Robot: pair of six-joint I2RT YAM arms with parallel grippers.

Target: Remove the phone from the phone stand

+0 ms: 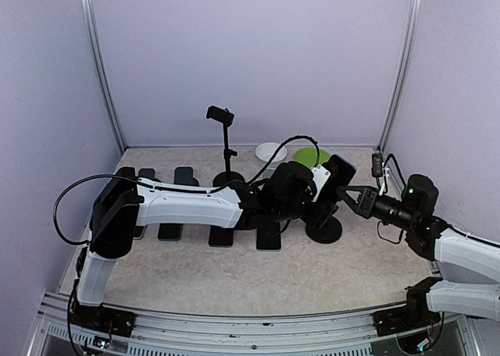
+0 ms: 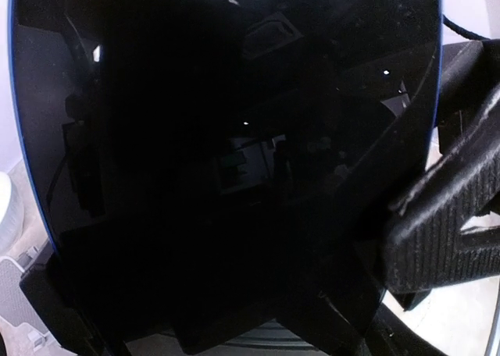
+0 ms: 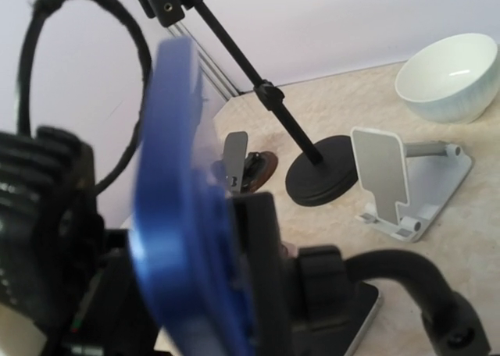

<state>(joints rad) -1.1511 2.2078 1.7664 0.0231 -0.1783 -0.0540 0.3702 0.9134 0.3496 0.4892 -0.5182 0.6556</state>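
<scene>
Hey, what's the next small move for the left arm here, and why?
Probably ease the phone up and out of the stand. The left end effector is at the phone, one finger against its edge, and the phone sits in the stand. The right end effector is at the stand's back, seemingly to steady it. Whether the grip is firm isn't visible.

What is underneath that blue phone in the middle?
A black stand with a round base holds the phone up. Where the two meet is mostly covered by the left gripper.
</scene>
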